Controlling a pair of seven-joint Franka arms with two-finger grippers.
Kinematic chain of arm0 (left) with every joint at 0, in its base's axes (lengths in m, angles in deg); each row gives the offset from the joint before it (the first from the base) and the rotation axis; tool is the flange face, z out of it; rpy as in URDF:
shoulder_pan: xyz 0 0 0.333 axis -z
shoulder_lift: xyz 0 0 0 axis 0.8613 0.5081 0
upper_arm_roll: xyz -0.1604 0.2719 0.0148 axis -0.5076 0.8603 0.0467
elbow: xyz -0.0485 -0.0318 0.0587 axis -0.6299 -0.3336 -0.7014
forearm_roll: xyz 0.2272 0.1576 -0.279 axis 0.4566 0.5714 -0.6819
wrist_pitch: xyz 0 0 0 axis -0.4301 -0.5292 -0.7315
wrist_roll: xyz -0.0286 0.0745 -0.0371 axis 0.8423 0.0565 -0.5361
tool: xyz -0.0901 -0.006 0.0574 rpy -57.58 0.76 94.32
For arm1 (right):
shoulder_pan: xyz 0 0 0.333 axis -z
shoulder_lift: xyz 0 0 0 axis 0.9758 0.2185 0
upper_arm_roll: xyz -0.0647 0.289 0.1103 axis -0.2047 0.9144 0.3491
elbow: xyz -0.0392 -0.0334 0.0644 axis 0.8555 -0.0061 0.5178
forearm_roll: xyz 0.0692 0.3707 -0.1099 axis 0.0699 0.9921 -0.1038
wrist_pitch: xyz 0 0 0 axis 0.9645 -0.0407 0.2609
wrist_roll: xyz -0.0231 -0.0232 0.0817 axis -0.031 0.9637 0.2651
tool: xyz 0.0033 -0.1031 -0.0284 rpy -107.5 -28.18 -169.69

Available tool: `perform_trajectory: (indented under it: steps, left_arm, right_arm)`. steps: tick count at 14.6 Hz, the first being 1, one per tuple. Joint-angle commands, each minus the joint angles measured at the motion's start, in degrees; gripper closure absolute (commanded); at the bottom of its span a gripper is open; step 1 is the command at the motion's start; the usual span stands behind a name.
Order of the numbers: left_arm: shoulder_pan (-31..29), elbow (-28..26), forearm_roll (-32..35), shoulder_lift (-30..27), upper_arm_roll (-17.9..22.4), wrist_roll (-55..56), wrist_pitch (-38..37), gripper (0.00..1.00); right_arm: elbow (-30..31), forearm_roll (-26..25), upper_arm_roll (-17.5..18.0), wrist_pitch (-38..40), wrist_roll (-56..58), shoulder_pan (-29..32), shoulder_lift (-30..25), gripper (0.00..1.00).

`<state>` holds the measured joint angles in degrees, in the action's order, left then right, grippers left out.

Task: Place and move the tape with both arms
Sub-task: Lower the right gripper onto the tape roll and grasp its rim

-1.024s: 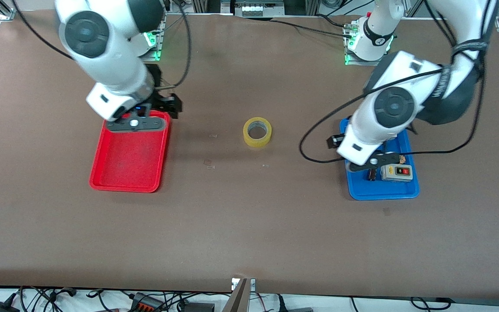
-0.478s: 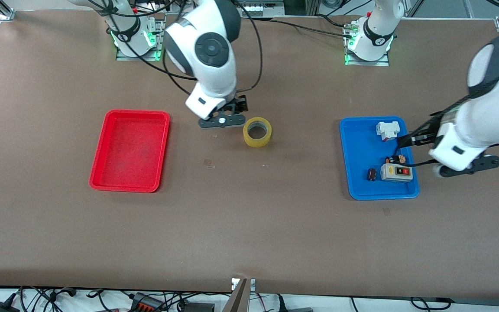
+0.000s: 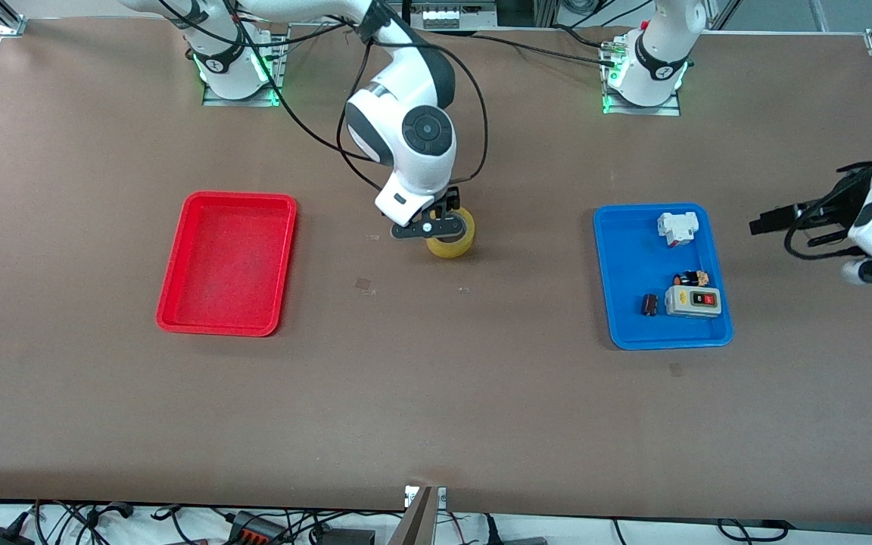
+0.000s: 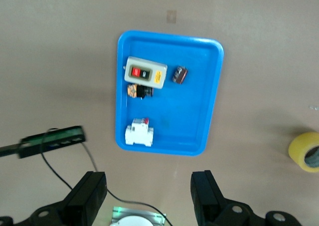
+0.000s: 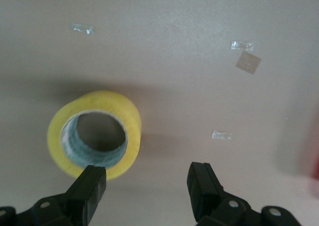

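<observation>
Two grippers are seen with fingers spread wide and empty. The right gripper (image 3: 430, 228) is held just over the yellow tape roll (image 3: 453, 239), which lies flat mid-table at frame centre. The left gripper (image 3: 871, 271) hangs at the frame's right edge, past the blue tray (image 3: 621, 257).

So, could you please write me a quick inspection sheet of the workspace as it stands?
Surface: brown table, small tape scraps stuck near the middle.
Job's things: yellow tape flat on the table, between the trays.
Clutter: red tray bare; blue tray holds a grey switch box, a white part and two small dark parts.
Grippers: right gripper over the tape, fingers open, nothing held; left gripper open, raised past the blue tray at the left arm's end.
Cables: black cables loop off both arms.
Surroundings: more cables below the table's near edge.
</observation>
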<state>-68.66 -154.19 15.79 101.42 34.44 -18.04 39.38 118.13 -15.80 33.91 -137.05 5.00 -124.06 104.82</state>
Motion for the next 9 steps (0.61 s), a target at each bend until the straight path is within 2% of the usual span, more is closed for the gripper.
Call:
perform_trajectory:
  steps: [1, 3, 4, 7, 9]
  left_arm:
    - [6.5, -8.3, -3.5, -7.0, 8.4, -2.0, 2.9, 0.00]
    - [8.7, -14.2, -3.6, -11.4, 9.9, -2.0, 6.9, 0.00]
    - [9.1, -15.1, -3.5, -12.6, 10.0, -2.0, 7.5, 0.00]
    - [12.4, -14.7, -3.0, -13.4, 10.2, -2.3, 8.2, 0.00]
    - [13.3, -14.7, -3.3, -13.0, 10.5, -2.7, 9.5, 0.00]
  right_arm:
    - [-0.6, -0.3, -0.2, -3.3, -2.4, -0.7, 2.4, 0.02]
    - [-0.5, -0.3, -0.2, -5.1, -3.1, -0.6, 3.7, 0.02]
    - [-0.1, -0.3, -0.2, -6.0, -3.1, -0.6, 4.0, 0.02]
    - [3.0, -0.4, -0.2, -10.6, -5.3, -0.8, 4.6, 0.02]
    - [3.8, -0.2, -0.2, -10.9, -5.5, -1.7, 4.7, 0.02]
